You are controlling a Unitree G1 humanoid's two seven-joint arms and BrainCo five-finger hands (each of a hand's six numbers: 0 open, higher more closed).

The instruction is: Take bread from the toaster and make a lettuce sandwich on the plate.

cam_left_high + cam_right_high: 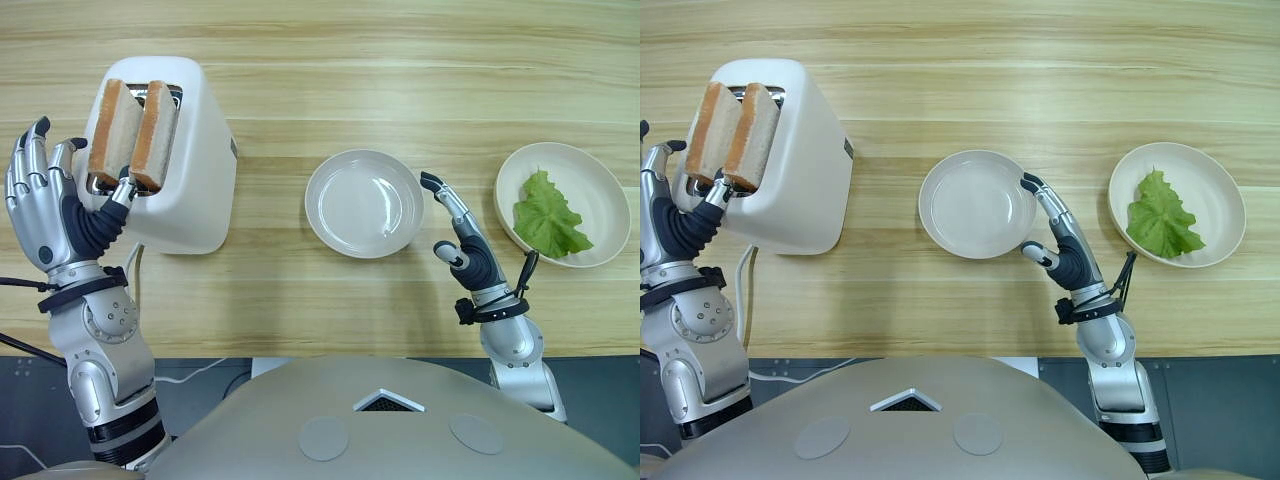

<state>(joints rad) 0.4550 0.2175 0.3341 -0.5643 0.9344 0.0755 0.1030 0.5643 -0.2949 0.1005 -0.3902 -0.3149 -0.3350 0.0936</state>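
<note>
Left of the empty plate (364,203) on the worktop (400,60), toaster (185,160) with two bread slices (112,132) standing in its slots. Right of the plate, lettuce (545,215) in a dish (600,175). Left hand (55,205) upright at the toaster's left side, fingers spread, thumb at a slice's lower end, gripping nothing. Right hand (468,250) just right of the plate's rim, fingers straight, empty.

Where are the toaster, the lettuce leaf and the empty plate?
toaster (195,150), left eye view, on its white side wall.
lettuce leaf (545,215), left eye view, middle of the leaf.
empty plate (364,203), left eye view, bare centre of the dish.
</note>
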